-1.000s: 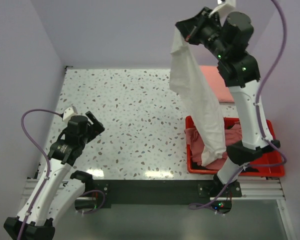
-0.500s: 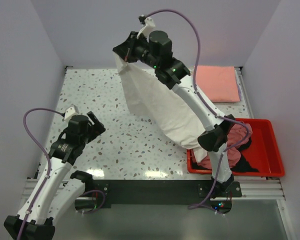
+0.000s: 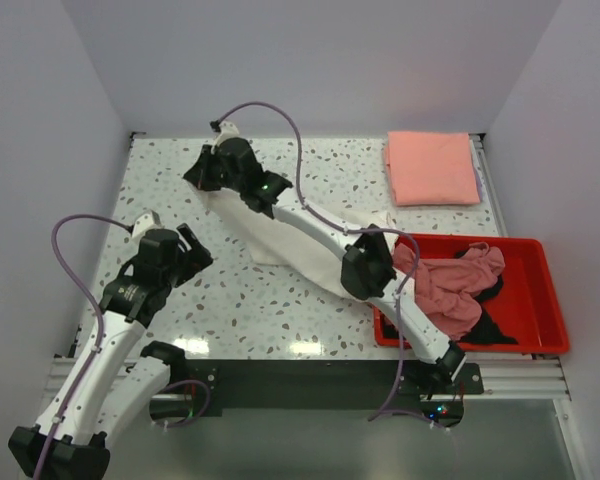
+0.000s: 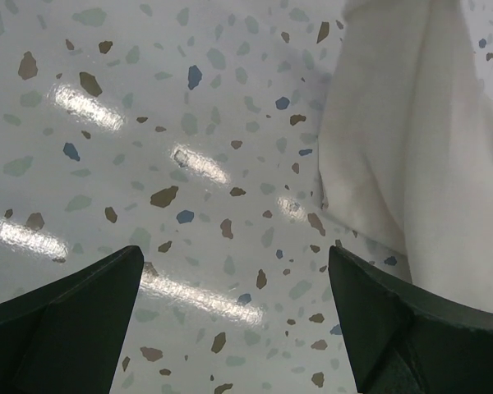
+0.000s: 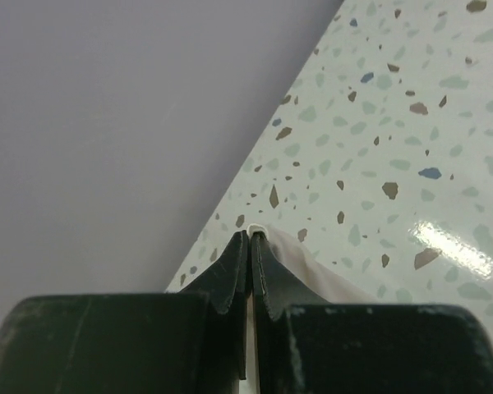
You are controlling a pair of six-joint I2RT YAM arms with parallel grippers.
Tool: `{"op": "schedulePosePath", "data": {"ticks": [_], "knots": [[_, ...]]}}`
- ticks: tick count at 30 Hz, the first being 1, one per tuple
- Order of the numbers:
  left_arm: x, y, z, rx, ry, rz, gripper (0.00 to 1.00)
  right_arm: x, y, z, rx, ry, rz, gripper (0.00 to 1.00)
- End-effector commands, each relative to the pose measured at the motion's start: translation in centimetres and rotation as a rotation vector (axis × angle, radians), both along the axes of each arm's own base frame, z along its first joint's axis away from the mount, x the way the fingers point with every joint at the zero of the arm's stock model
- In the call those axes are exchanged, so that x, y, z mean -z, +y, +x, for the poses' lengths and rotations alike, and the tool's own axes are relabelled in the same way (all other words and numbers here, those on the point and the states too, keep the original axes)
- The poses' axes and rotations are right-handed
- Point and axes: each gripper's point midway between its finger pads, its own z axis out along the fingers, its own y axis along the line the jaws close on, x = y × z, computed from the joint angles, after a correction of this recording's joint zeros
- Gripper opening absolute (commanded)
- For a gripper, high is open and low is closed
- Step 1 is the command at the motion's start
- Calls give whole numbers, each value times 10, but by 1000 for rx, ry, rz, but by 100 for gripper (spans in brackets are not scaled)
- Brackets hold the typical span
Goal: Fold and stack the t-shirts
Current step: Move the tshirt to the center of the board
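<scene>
My right gripper point(image 3: 199, 173) is low over the table's far left and shut on an edge of the white t-shirt point(image 3: 272, 238). That shirt trails across the table towards the red bin point(image 3: 528, 346). In the right wrist view a white fold of the shirt point(image 5: 311, 264) sticks out of the right gripper point(image 5: 252, 238). My left gripper point(image 3: 196, 251) hovers open over bare table just left of the shirt. In the left wrist view the left gripper point(image 4: 234, 271) holds nothing, with the white shirt point(image 4: 419, 164) at the right. A salmon-pink t-shirt point(image 3: 432, 168) lies folded at the back right.
The red bin at the front right holds a crumpled dusty-pink t-shirt point(image 3: 445, 295) and a black one point(image 3: 488, 326). My right arm stretches diagonally across the table over the white shirt. Lilac walls close the table at the left, back and right.
My right arm swung from high above the bin down to the table's far left, dragging the white shirt out across the table. The left arm barely moved.
</scene>
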Motion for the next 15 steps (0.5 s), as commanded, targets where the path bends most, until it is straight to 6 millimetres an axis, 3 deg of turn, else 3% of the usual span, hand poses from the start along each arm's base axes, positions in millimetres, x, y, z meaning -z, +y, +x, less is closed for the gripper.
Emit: {"op": "schedulePosePath", "data": {"ticks": [1, 5, 7, 8, 9, 10, 11, 12, 13, 14, 15], "knots": [[1, 1, -6, -3, 24, 0, 100, -13, 30, 7, 89, -82, 168, 0], [0, 2, -9, -6, 10, -9, 100, 31, 36, 9, 76, -50, 86, 0], [1, 0, -7, -4, 1, -20, 100, 53, 33, 4, 53, -32, 27, 9], [1, -2, -7, 5, 2, -28, 100, 46, 28, 2, 44, -60, -18, 17], [3, -4, -6, 11, 2, -32, 100, 56, 22, -2, 30, -50, -84, 35], [4, -5, -6, 17, 5, -37, 100, 52, 15, -3, 20, -77, -134, 43], [8, -8, -6, 28, 18, -44, 100, 32, 7, -6, 21, -92, -145, 49], [11, -10, -4, 36, 20, -49, 100, 27, -4, -10, 13, -87, -184, 66], [14, -12, -4, 45, 25, -53, 100, 41, -13, -15, -4, -85, -252, 77], [21, -14, -5, 54, 44, -59, 100, 4, -31, -17, 24, -112, -241, 88], [22, -17, -2, 60, 36, -66, 100, 27, -44, -24, 22, -82, -313, 92]]}}
